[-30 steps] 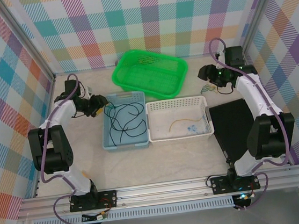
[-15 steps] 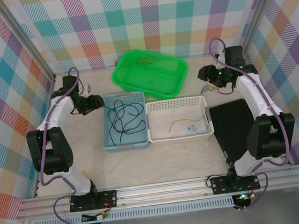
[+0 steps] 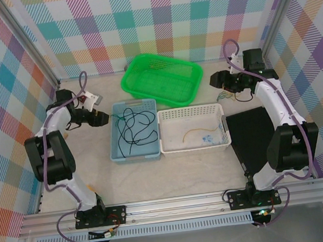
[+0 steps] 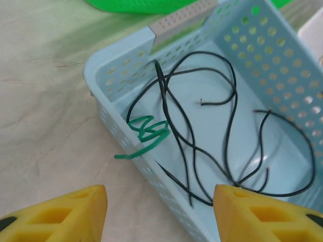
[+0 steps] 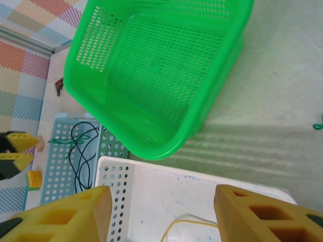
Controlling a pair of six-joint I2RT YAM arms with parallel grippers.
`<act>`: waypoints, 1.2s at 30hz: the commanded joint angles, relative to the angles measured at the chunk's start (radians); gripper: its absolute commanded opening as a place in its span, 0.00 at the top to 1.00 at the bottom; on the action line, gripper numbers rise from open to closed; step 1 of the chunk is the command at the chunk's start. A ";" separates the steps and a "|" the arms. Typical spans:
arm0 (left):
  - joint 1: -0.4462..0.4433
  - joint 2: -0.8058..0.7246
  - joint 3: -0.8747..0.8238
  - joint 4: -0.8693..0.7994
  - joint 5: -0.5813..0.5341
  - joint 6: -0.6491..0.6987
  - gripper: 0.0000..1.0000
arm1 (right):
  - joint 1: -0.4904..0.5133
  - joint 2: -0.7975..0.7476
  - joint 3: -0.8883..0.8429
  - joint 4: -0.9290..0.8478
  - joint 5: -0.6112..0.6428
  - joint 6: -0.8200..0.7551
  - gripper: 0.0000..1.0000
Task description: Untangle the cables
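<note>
Left wrist: our wide, empty left gripper (image 4: 159,197) could drag the black cable (image 4: 161,91) when we pull the green cable (image 4: 149,132).

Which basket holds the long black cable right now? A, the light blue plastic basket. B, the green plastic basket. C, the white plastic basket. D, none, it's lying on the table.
A: the long thin black cable loops across the floor of the light blue perforated plastic basket.

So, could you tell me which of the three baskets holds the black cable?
The light blue basket, nearest the left gripper: the black cable lies looped inside it. The white basket holds a yellow cable instead; the green basket shows none.
</note>
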 commanded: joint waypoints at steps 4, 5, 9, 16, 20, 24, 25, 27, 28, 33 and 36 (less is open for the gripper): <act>0.035 0.028 -0.081 0.205 0.051 0.219 0.40 | 0.005 0.010 0.037 -0.035 -0.044 -0.049 0.44; 0.037 0.031 -0.078 0.213 0.051 0.226 0.40 | 0.005 0.011 0.038 -0.039 -0.044 -0.051 0.44; 0.038 0.073 -0.022 0.101 0.034 0.355 0.41 | 0.005 0.021 0.033 -0.046 -0.045 -0.052 0.44; 0.039 0.088 -0.018 0.118 -0.004 0.460 0.41 | 0.003 0.052 0.064 -0.060 -0.039 -0.051 0.44; 0.040 0.111 0.018 0.086 0.033 0.541 0.43 | 0.002 0.070 0.070 -0.050 -0.036 -0.043 0.44; 0.039 0.136 0.057 0.031 0.053 0.642 0.50 | -0.003 0.082 0.073 -0.045 -0.026 -0.033 0.44; 0.039 0.144 0.065 0.015 0.060 0.669 0.52 | -0.008 0.087 0.077 -0.050 -0.023 -0.033 0.44; 0.037 0.155 0.085 -0.023 0.059 0.713 0.54 | -0.018 0.094 0.087 -0.061 -0.019 -0.033 0.44; 0.033 0.157 0.090 -0.031 0.054 0.726 0.54 | -0.024 0.097 0.091 -0.067 -0.019 -0.032 0.44; 0.017 0.147 0.083 -0.026 0.032 0.780 0.58 | -0.045 0.098 0.080 -0.054 -0.018 -0.002 0.44; 0.005 0.150 0.085 -0.030 0.012 0.801 0.59 | -0.048 0.102 0.076 -0.048 -0.026 0.013 0.45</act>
